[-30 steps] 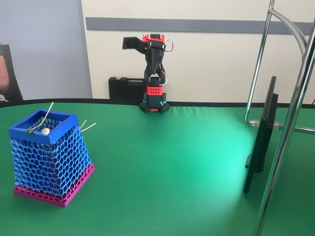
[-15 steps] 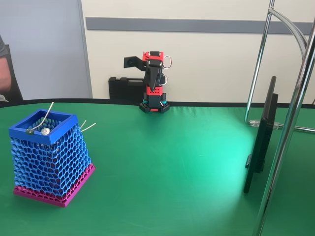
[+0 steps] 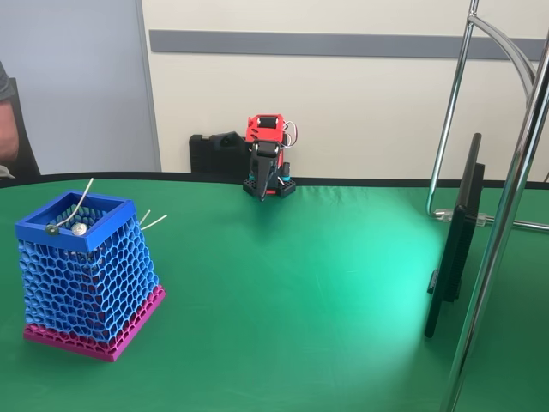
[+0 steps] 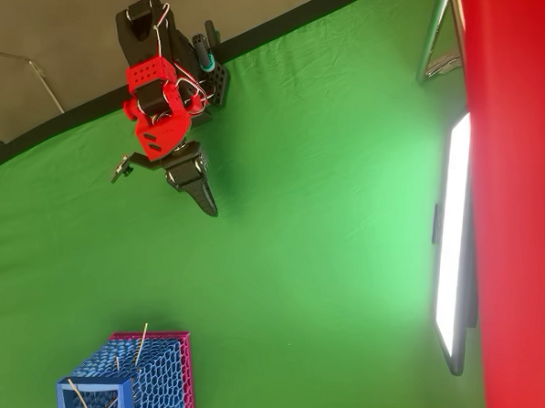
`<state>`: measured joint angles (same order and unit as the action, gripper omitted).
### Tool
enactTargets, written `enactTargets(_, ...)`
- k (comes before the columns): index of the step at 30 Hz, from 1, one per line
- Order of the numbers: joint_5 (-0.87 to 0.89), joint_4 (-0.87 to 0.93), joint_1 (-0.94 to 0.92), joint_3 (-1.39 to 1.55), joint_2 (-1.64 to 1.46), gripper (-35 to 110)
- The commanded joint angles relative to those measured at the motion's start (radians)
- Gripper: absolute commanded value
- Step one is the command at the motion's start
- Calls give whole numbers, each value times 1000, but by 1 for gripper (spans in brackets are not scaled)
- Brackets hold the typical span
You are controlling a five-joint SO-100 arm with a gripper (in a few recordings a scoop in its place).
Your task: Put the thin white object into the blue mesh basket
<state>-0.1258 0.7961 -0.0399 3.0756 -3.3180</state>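
The gripper (image 3: 262,190) hangs folded low over the arm's base at the far edge of the green table (image 3: 300,292), its fingers shut with nothing between them. Well apart from it, toward the near left in the fixed view, the blue mesh basket (image 3: 86,279) stands upright, and the thin white object (image 3: 75,209) leans inside against its rim.

No legible txt, labels or nos. anywhere

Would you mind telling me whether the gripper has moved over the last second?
Yes. In the fixed view the gripper has dropped from well above the black case at the wall to hang fingers-down near the arm's base.
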Motion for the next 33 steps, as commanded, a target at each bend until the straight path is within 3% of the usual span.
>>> enactTargets(1, 12, 48, -3, 8, -8, 1)
enactTargets(33, 12, 67, -3, 8, -8, 1)
